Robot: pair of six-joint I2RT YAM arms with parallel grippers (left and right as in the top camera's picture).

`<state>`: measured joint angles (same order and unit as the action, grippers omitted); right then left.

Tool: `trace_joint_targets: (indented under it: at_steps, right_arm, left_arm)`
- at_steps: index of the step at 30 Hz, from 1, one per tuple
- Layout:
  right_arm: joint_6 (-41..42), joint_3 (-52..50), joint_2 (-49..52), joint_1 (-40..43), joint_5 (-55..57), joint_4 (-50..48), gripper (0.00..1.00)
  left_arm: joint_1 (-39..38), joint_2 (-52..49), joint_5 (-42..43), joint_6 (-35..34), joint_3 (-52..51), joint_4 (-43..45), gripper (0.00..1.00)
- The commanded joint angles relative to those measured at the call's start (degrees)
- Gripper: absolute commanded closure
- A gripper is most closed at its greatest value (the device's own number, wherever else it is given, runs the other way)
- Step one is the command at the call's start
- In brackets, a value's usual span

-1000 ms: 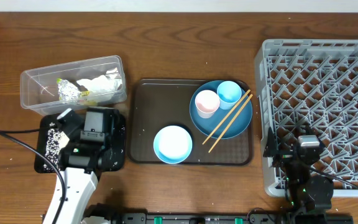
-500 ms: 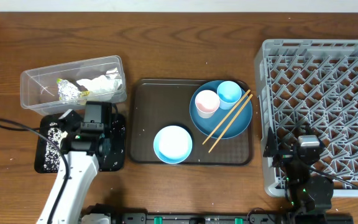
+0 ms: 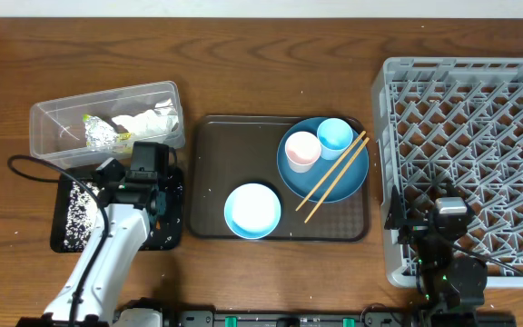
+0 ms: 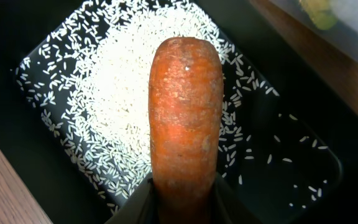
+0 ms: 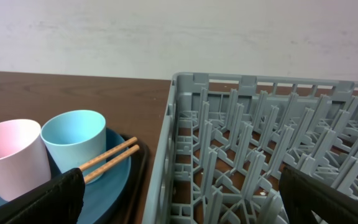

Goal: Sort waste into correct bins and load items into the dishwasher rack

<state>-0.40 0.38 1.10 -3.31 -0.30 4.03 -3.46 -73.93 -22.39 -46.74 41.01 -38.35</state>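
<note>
Step in hand: by the look of it, dropping the small orange carrot (image 4: 185, 124) into the shallow black tray (image 4: 294, 183), where the food waste goes.
Left gripper (image 4: 185, 208): closed on the carrot's near end; finger edges show on either side of it at the bottom of the wrist view.
Carrot vs. gripper: it juts straight out ahead of the fingers, hanging over the heap of loose white rice grains (image 4: 120, 106) and apparently not touching it.
Doing it well: probably best to come down low before opening, so the carrot settles on the rice rather than rolling or scattering grains over the rim. The release should stay inside the tray walls.
Clear plastic tub (image 3: 48, 118): just behind the black tray; holds the crumpled white tissue (image 3: 148, 123) and the ball of silver foil (image 3: 98, 134).
Dark brown serving tray (image 3: 209, 182): carries the pale bowl (image 3: 252, 210) and the large blue plate (image 3: 352, 182), with the pink cup (image 3: 301, 151), light blue cup (image 3: 334, 136) and wooden chopsticks (image 3: 332, 174) on the plate.
Dishwasher rack (image 3: 470, 154): far right, no items in it.
Right gripper (image 5: 179, 180): fingers spread wide, holding nothing, at the rack's near left corner.
</note>
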Motion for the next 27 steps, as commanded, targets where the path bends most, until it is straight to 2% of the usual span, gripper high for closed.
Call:
trace_joint_targets:
  at_steps: [1,10,13,15,27]
  right_arm:
    - [0.76,-0.07,0.04,0.63,-0.15,0.24,0.01]
    - [0.76,-0.07,0.04,0.63,-0.15,0.24,0.01]
    - [0.76,-0.07,0.04,0.63,-0.15,0.24,0.01]
    - [0.76,-0.07,0.04,0.63,-0.15,0.24,0.01]
    - [0.76,-0.07,0.04,0.63,-0.15,0.24,0.01]
  left_arm:
    - [0.31,-1.36,-0.55,-0.98,0.44,0.31,0.86]
    - [0.31,-4.74,-0.57,-0.96,0.44,2.86,0.85]
    - [0.31,-4.94,-0.57,-0.96,0.44,3.1,0.76]
    - [0.31,-4.94,-0.59,-0.96,0.44,3.1,0.66]
    - [0.31,-4.94,-1.03,-0.92,0.46,3.34,0.62]
